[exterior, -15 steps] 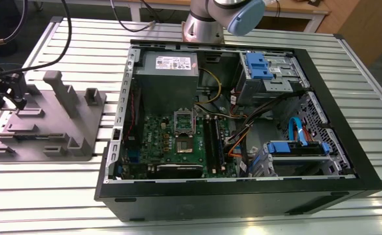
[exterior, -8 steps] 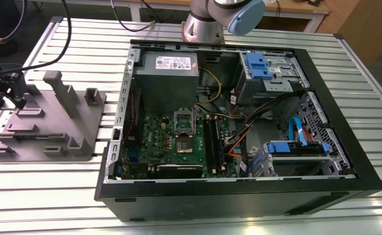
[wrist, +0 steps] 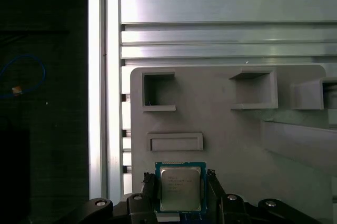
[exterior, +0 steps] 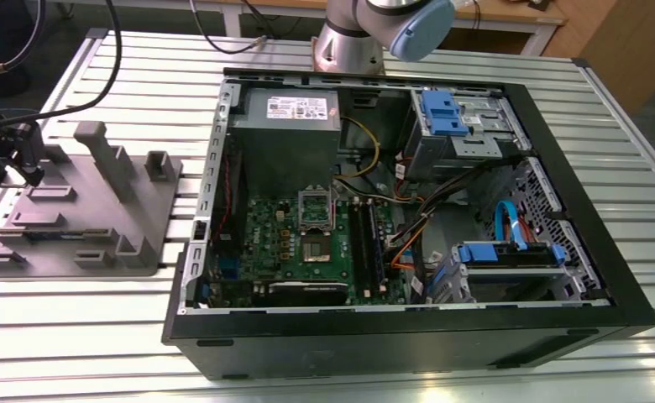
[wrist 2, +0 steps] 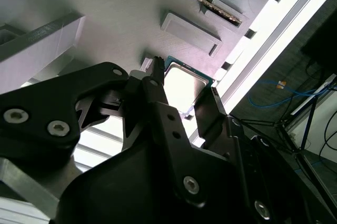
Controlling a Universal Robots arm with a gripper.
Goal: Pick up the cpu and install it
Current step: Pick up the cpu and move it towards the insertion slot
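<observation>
The cpu [wrist: 180, 190], a small square chip with a pale metal top and a green rim, is held above the grey plastic fixture [wrist: 231, 134]. My gripper [wrist: 180, 177] straddles it, and the two black fingertips [wrist: 150, 184] press against its opposite edges. In the second wrist view the cpu [wrist 2: 184, 79] sits between the same fingers [wrist 2: 210, 103] of the gripper [wrist 2: 183, 89], lifted clear of the fixture [wrist 2: 105, 2]. In the exterior view the gripper [exterior: 23, 164] hangs over the fixture [exterior: 81, 227] at that view's left. The motherboard socket [exterior: 314, 220] stands open inside the computer case [exterior: 210, 227].
The fixture carries upright posts [exterior: 109, 155] and shallow pockets [wrist: 158, 91] close to the gripper. The slatted aluminium table [exterior: 81, 336] holds both fixture and case. Inside the case are a power supply [exterior: 294, 113], drive bays [exterior: 462, 126] and loose cables [exterior: 417, 227]. The arm's base [exterior: 350, 42] stands behind the case.
</observation>
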